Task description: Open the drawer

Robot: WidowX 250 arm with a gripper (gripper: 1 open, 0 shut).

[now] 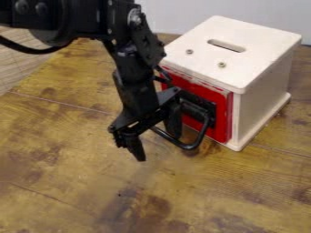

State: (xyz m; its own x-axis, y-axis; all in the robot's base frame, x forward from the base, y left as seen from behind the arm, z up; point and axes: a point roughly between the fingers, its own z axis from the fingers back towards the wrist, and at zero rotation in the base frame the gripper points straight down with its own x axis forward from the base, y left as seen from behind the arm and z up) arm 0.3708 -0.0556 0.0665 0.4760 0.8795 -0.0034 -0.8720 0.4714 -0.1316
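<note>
Black and spread open, your gripper (151,138) has its fingers at the loop handle (192,138) of the red drawer (221,102), which sits inside the cream-white casing (237,55), toward the table's (73,173) far right corner.

Drawer front: the red and black panel (216,107) is partly hidden behind the gripper (147,127); its left part cannot be seen well.
Loop handle: one part of the black loop (195,144) is covered by the gripper fingers; it is dark on dark, so I cannot tell if they touch.
Robot arm: its upper part (91,16) is cut off by the top edge of the picture.
Cable: the black cable (22,45) is cut off at the left edge.
Casing: the far sides of the cream-white casing (249,55) are hidden; the inside of its top slot is too small to tell.
Table: the wooden table (73,182) is cut off by the picture's edges.
</note>
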